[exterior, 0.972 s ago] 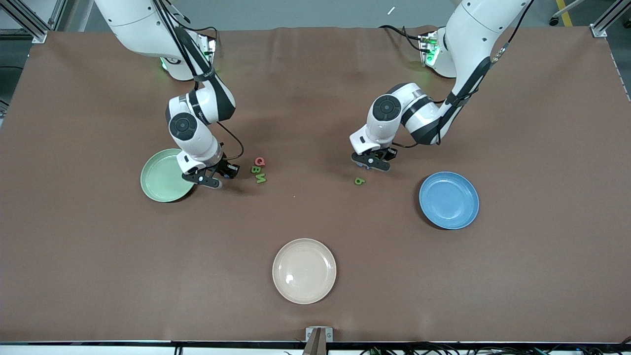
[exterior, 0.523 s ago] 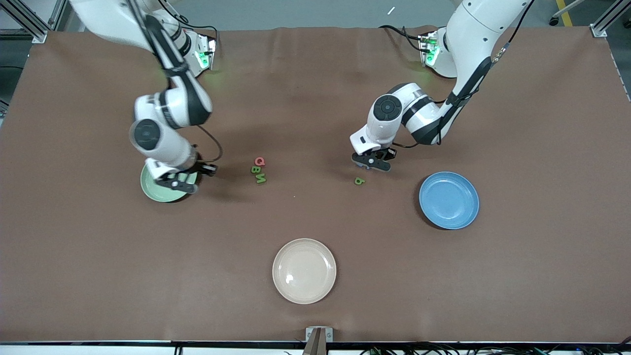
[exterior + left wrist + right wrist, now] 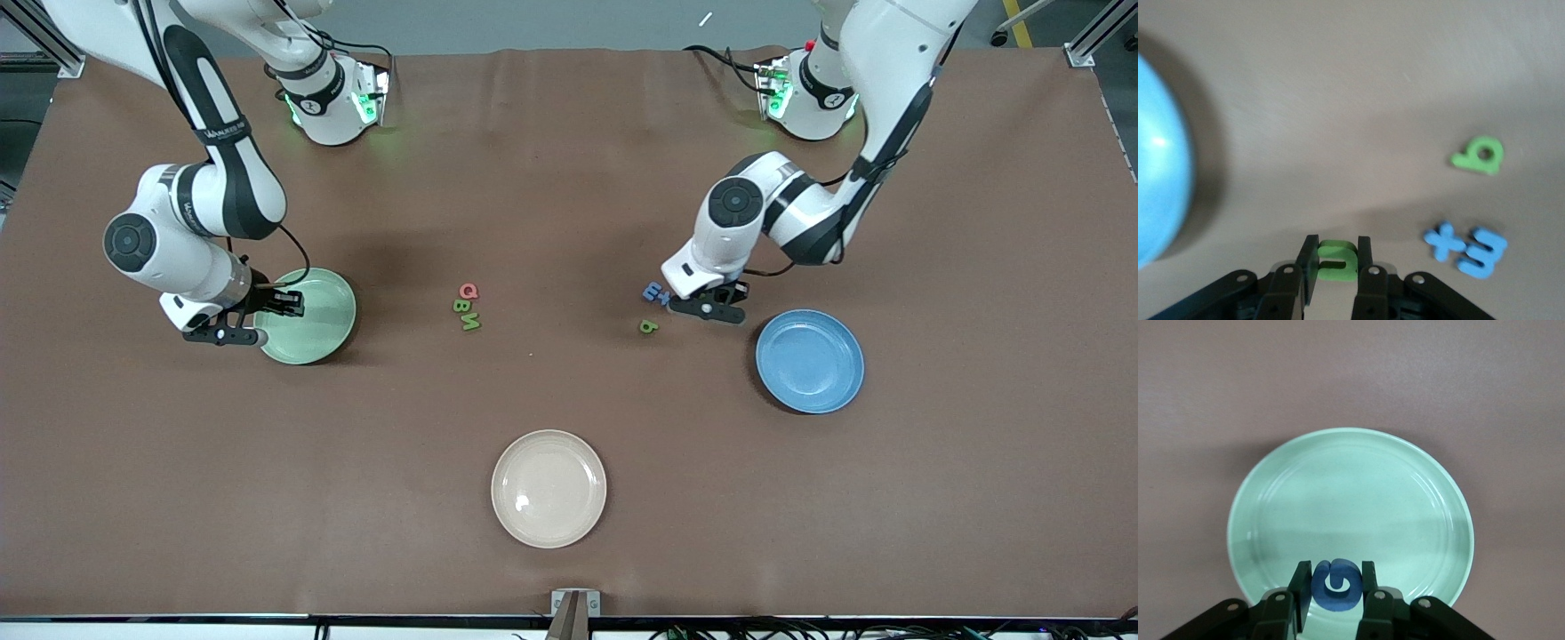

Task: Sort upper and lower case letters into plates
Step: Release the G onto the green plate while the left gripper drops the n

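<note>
Right gripper (image 3: 1335,587) clamped on a dark blue letter (image 3: 1335,584) over the rim of the green plate (image 3: 313,322). Left gripper (image 3: 1337,261) pinches a green letter (image 3: 1337,259) above the table, near the blue plate (image 3: 809,361).

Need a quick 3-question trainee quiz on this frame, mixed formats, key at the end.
1. True or false: the right gripper holds a blue letter at the green plate.
2. What colour is the letter in the left gripper? A) red B) green C) blue
3. Fill in: the cream plate holds ____ letters.

Key: 1 true; 2 B; 3 no. Loose on the table: a red, two green letters mid-table, a green b and two blue pieces near the blue plate.
</note>
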Controlling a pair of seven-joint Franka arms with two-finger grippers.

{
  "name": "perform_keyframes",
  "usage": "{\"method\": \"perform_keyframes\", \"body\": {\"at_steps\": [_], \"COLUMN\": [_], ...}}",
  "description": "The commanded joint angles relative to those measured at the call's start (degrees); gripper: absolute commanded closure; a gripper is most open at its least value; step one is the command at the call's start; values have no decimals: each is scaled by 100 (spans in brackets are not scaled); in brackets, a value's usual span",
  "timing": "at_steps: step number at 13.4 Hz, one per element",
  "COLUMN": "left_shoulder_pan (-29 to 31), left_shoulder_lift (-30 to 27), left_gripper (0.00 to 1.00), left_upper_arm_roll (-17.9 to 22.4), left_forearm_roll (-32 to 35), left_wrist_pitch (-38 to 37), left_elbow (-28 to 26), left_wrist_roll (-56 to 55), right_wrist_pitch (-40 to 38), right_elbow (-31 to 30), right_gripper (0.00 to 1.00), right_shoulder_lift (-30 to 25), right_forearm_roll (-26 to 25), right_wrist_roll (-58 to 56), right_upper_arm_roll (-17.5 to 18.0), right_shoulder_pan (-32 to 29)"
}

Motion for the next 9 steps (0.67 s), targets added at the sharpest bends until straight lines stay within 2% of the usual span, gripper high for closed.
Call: {"method": "perform_keyframes", "body": {"at_steps": [1, 2, 3, 4, 5, 6, 9], "left_shoulder_pan": [657, 877, 1018, 1202, 1396, 1545, 1968], "left_shoulder_lift": [-116, -72, -54, -46, -37, 24, 253], "left_gripper": [80, 80, 80, 80, 80, 80, 80], "left_upper_arm_roll": [-322, -375, -367, -358, -358, -349, -332], "left_forearm_roll": [42, 42, 34, 34, 34, 34, 42], "left_wrist_pitch": [-370, -458, -477, -486, -486, -486, -486], "left_elbow": [293, 417, 487, 514, 515, 558, 637], "left_wrist_roll": [412, 623, 782, 1018, 1273, 1519, 2170], "right_wrist_pitch": [386, 578, 702, 703, 712, 712, 380], "right_elbow": [-227, -314, -332, -333, -333, -333, -272], "right_gripper": [96, 95, 91, 74, 32, 0, 0], "right_shoulder_lift": [170, 310, 390, 460, 478, 479, 356], "right_forearm_roll": [18, 18, 18, 18, 18, 18, 27], "right_wrist_roll": [-99, -99, -99, -99, -99, -99, 14], "right_upper_arm_roll": [112, 112, 112, 112, 112, 112, 147], "right_shoulder_pan": [-127, -144, -136, -144, -144, -153, -75]}}
